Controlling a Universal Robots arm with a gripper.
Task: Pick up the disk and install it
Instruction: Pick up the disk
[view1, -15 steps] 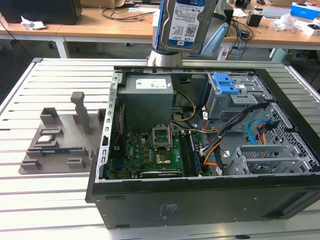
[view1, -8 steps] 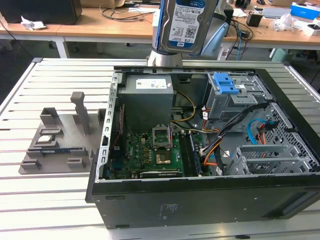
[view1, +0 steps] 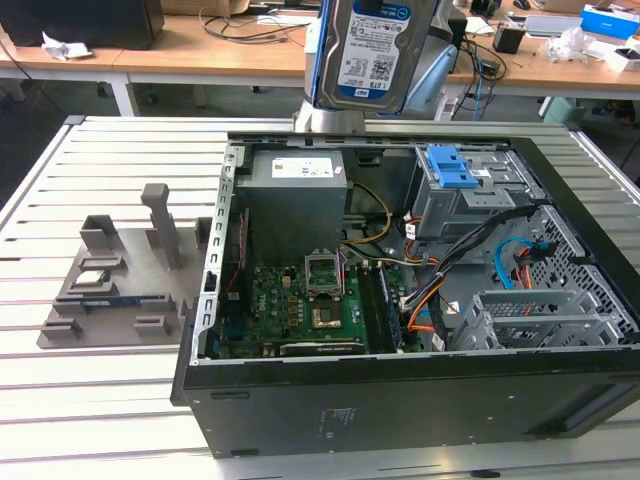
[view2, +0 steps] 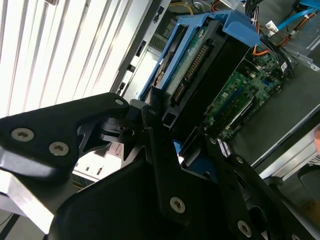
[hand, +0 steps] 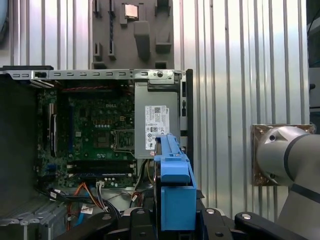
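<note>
The disk (view1: 368, 50), silver with a white-and-blue label and a blue frame, hangs upright above the back wall of the open computer case (view1: 400, 390). In the first wrist view its blue frame edge (hand: 174, 185) stands over the power supply (hand: 156, 127). In the second wrist view the disk (view2: 200, 65) sits between the black fingers (view2: 150, 130), with the motherboard below it. My gripper (hand: 175, 222) is shut on the disk, clamping its upper end. In the exterior view the gripper is out of view, above the top edge.
Inside the case lie the motherboard (view1: 300, 300), the grey power supply (view1: 297, 195), a drive cage with a blue latch plate (view1: 455, 165) and loose cables (view1: 510, 265). A grey parts holder (view1: 120, 280) with a small silver chip (view1: 93, 280) sits on the slatted table, at the exterior view's left.
</note>
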